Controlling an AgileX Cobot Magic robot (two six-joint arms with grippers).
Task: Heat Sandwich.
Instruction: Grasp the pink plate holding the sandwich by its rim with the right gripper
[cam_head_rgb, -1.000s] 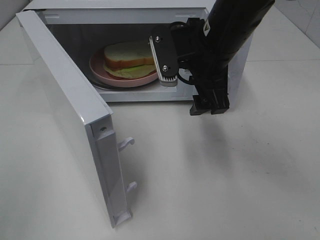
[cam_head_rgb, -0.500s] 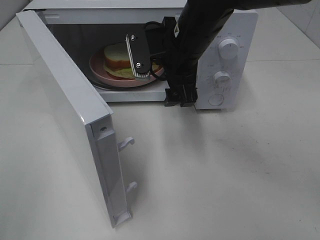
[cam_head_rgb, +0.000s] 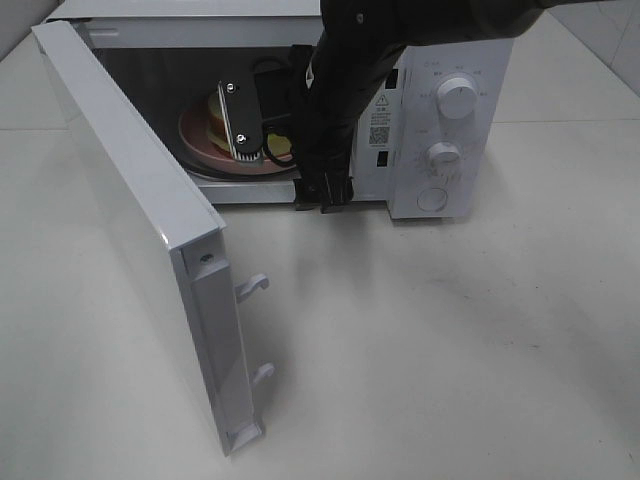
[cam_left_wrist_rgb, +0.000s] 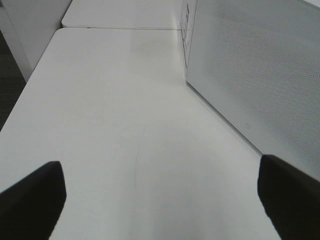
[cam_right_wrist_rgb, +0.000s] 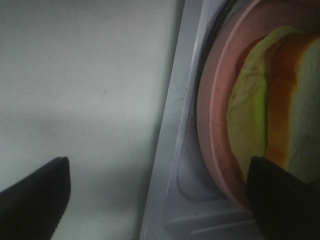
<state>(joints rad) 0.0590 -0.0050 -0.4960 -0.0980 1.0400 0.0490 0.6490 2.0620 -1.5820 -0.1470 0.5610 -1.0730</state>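
**Counter** (cam_head_rgb: 450, 350): white, plain. It carries everything listed here.

**Microwave** (cam_head_rgb: 400, 120): white, and stands at the far edge of the counter. Its front panel has two round knobs (cam_head_rgb: 458, 97) one above the other, with a round button (cam_head_rgb: 432, 198) under them.

**Door** (cam_head_rgb: 130, 200): swung fully open on the left-hand hinge, reaching toward the near edge of the counter. Two white latch hooks (cam_head_rgb: 255, 285) stick out of its free end.

**Plate** (cam_right_wrist_rgb: 212, 100): round and pink. It sits inside the microwave cavity, just behind the front sill.

**Sandwich** (cam_right_wrist_rgb: 280, 100): white bread with tan crust over a pale green leaf. It lies on the plate inside the cavity. From the high camera my right arm hides most of it.

**Right claw** (cam_right_wrist_rgb: 160, 200): spread wide with nothing in its grip. I see it at the cavity mouth, straddling the sill. One finger is over the plate rim beside the sandwich, and the other is on the counter side.

**Left claw** (cam_left_wrist_rgb: 160, 197): spread wide and empty. It hangs over bare counter just beside a white perforated wall (cam_left_wrist_rgb: 260, 75). The high camera does not show this claw.
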